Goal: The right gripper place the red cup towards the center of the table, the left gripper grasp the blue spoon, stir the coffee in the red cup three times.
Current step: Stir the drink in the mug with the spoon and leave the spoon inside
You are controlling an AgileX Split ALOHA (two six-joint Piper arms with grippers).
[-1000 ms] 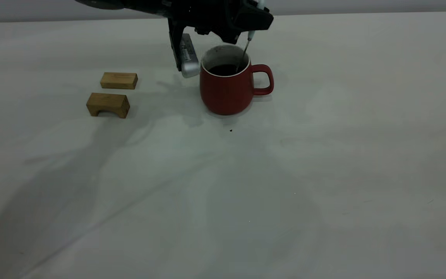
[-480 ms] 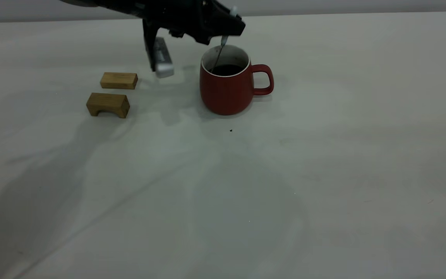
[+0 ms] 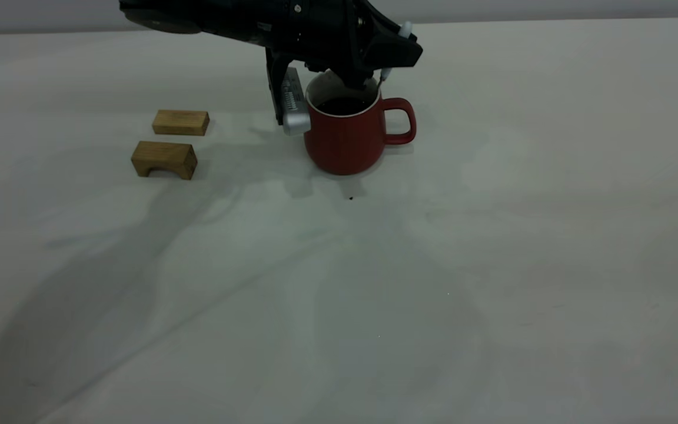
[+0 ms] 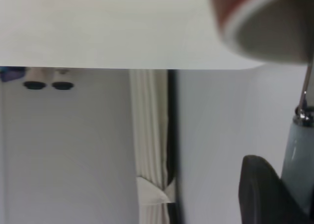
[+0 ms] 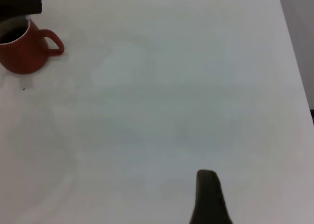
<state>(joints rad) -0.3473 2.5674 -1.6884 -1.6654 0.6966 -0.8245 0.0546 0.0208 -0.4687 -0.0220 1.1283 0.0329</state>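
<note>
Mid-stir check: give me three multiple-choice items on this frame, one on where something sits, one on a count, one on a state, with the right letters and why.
1. Where do the wooden blocks lie, in the exterior view?
A. left of the red cup
B. right of the cup
C. inside the cup

2. How many wooden blocks are on the table?
A. one
B. two
C. four

3. What is the left gripper doing?
A. hanging open over bare table
B. holding the cup's handle
C. holding the blue spoon over the cup

Answers:
1 A: both blocks lie left of the cup, apart from it.
2 B: one flat block, one arched block nearer the camera.
3 C: the spoon's pale handle sits in the gripper, its metal neck reaching toward the cup of coffee.
</note>
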